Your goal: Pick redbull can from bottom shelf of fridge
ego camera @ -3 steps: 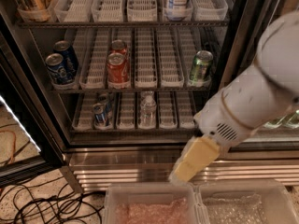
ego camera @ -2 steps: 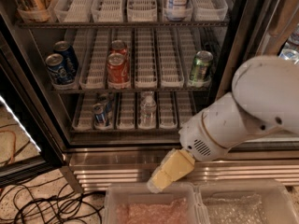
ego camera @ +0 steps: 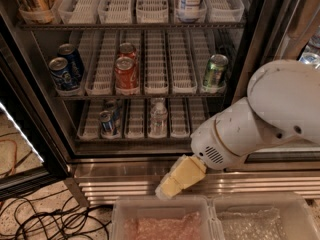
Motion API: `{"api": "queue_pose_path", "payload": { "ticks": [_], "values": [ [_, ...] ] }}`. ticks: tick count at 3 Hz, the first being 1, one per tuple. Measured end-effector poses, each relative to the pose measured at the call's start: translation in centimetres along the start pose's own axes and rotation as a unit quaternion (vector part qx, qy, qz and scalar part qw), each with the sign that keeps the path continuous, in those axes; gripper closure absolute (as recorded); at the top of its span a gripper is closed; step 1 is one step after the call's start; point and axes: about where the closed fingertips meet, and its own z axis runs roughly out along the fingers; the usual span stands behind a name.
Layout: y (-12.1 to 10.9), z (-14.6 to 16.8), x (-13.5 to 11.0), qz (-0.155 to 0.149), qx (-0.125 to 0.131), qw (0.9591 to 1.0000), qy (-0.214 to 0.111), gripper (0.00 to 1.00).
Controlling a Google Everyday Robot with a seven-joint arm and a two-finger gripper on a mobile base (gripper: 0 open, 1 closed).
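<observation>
- Swung left and down over the last second: arm (ego camera: 270,119), carrying the gripper (ego camera: 168,189) to a spot low in front of the base grille (ego camera: 125,181), outside the fridge (ego camera: 252,59) and just above the bins (ego camera: 160,209).
- Cannot tell whether the gripper is wide or narrow; nothing seen held in it.
- Fridge: door post up and right of the gripper, close to the bulky arm. Risk of clipping it if the reach goes in at an angle.
- Bottom shelf (ego camera: 135,134): up and left of the gripper, beyond the sill. Likely to catch the shelf's front edge if the rise comes too late.
- Water bottle (ego camera: 158,116): on that shelf, almost straight above the gripper and nearer than the target. Could be toppled by a diagonal approach.
- Redbull can (ego camera: 106,123): upright at the front of a left lane on the bottom shelf, up and well left of the gripper, apart from it. Second can (ego camera: 114,108) close behind it, so an overlong push could shove both back or tip the slim one.
</observation>
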Motion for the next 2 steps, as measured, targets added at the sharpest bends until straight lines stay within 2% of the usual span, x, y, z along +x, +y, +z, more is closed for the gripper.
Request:
{"api": "queue_pose_path", "payload": {
  "ticks": [1, 2],
  "values": [
    [0.2, 1.9, -0.3, 0.016, 0.009, 0.9997, -0.018, 0.00],
    [1.2, 7.9, 0.2, 0.053, 0.014, 0.9984, -0.017, 0.00]
  ]
}}
